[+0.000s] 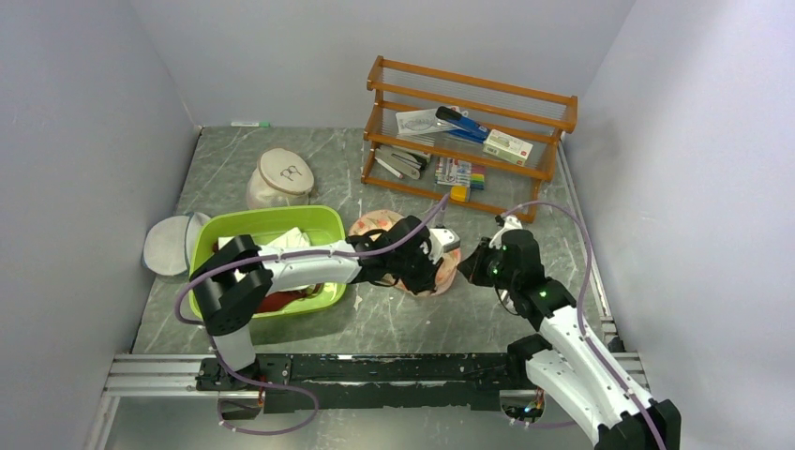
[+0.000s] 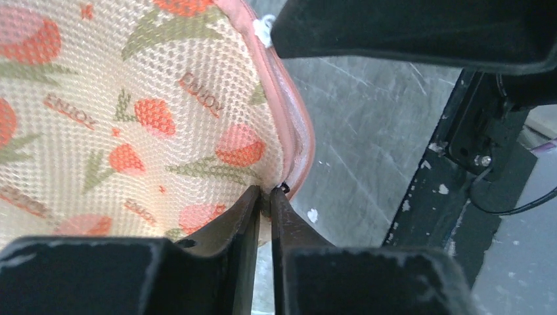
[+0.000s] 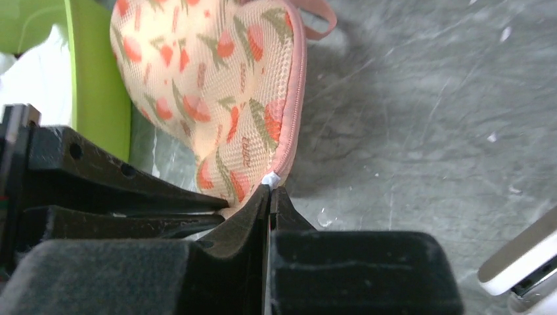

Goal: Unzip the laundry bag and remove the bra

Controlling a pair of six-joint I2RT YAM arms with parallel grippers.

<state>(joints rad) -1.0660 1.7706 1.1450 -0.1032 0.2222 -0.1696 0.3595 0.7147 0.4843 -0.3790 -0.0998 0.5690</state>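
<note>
The laundry bag (image 1: 376, 225), peach mesh w/ red-orange prints & a pink zipper rim, is seen on the table (image 1: 394, 328) just beside the green basin (image 1: 267, 218), on the side toward the right arm. Its pink rim is at the left gripper's fingertips, jaws slightly open at the edge. A small white tab (image 3: 270, 178) on the same rim is clamped by the right gripper (image 3: 270, 192), jaws closed, close to the left one. White cloth (image 1: 292, 237) is held inside the basin. A white domed mesh bag (image 1: 281, 176) is set just behind the basin; a grey-white disc bag (image 1: 167, 246) is propped against its opposite side. A wooden rack (image 1: 469, 131) w/ stationery is placed farther back, well apart from the basin.
</note>
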